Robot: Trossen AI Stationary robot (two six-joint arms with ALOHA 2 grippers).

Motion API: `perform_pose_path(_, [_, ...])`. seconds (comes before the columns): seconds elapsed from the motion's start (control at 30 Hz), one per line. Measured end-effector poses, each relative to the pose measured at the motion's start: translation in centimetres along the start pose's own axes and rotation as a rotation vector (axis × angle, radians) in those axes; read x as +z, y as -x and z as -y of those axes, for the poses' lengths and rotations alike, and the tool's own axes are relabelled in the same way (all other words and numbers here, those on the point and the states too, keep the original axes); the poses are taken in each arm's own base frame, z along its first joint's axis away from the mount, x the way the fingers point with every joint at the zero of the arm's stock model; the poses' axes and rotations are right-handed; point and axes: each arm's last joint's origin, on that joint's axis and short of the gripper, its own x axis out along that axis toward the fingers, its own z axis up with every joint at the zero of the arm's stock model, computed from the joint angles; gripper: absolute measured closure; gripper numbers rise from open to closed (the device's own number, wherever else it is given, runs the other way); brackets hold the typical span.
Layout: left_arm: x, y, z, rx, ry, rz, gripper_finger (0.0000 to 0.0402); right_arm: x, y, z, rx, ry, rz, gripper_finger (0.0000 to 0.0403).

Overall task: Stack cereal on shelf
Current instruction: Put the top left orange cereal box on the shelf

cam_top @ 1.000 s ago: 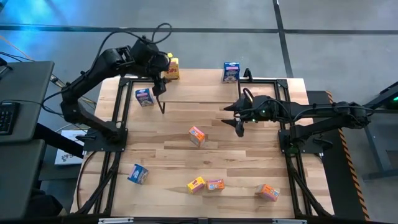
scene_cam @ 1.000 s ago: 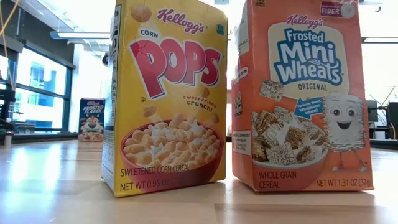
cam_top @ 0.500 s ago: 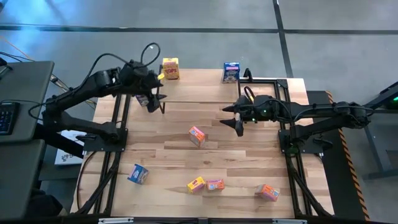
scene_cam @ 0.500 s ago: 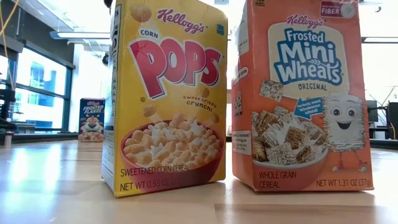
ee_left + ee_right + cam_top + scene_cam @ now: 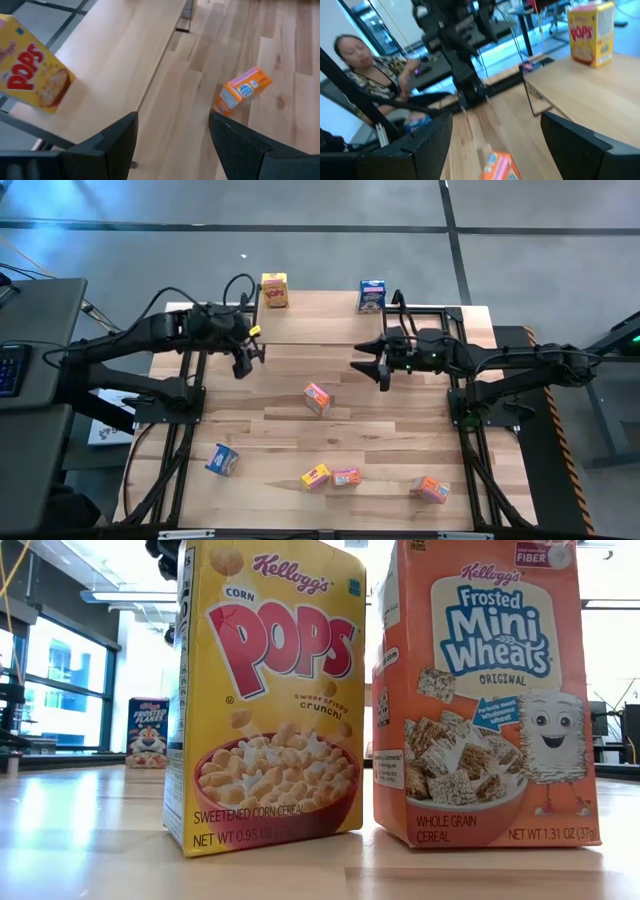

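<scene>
**Two boxes up, six still scattered on the bench**

Here's the count, looking down from above. On the shelf [image 5: 330,320], the pale plank across the top centre of the frame, a yellow Corn Pops box [image 5: 274,289] stands at its upper left corner and a blue box [image 5: 371,295] further right along the same back edge. That's all that's stacked.

Everything else waits on the bench [image 5: 260,430]. An orange box [image 5: 318,398] lies mid-frame, just below the shelf. A blue box [image 5: 222,459] sits lower left. Along the bottom run a yellow box [image 5: 316,476], an orange one [image 5: 346,477] touching it or nearly so, and another orange one [image 5: 431,489] off to the lower right. So, by my reckoning, the job is barely a quarter done.

Both arms hover at the shelf's front edge. The left tool [image 5: 244,358] hangs over the bench at centre left, fingers parted and gripping nothing; its wrist camera shows clear space between them. The right tool [image 5: 376,366] faces it from right of centre, spread wide and also empty, with the mid-frame orange box lying nearest below it. That box looks the likely next pick.
</scene>
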Motion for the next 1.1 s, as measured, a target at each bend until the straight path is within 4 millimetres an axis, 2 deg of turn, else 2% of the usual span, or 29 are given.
perform_pose_path(0.23, [-1.2,-0.4,1.2,-0.043,-0.004,0.032,0.0167,0.7,0.1,-0.8,0.007,0.045,0.07,0.0107])
perform_pose_path(0.5, [-1.1,-0.3,2.2,-0.08,-0.035,0.066,0.0167,3.7,-0.2,-3.6,0.008,0.201,0.129,0.0107])
perform_pose_path(0.83, [-1.0,-0.3,2.2,-0.051,-0.063,0.078,0.0167,4.8,-4.7,-5.0,-0.167,0.2,-0.094,0.0107])
perform_pose_path(0.93, [-1.0,-0.3,2.1,-0.018,-0.062,0.078,0.0167,4.2,-6.2,-5.0,-0.205,0.172,-0.19,0.0107])
perform_pose_path(1.1, [-1.1,-0.3,2.0,0.031,-0.048,0.079,0.0167,2.0,-8.4,-4.9,-0.249,0.127,-0.311,0.0107])
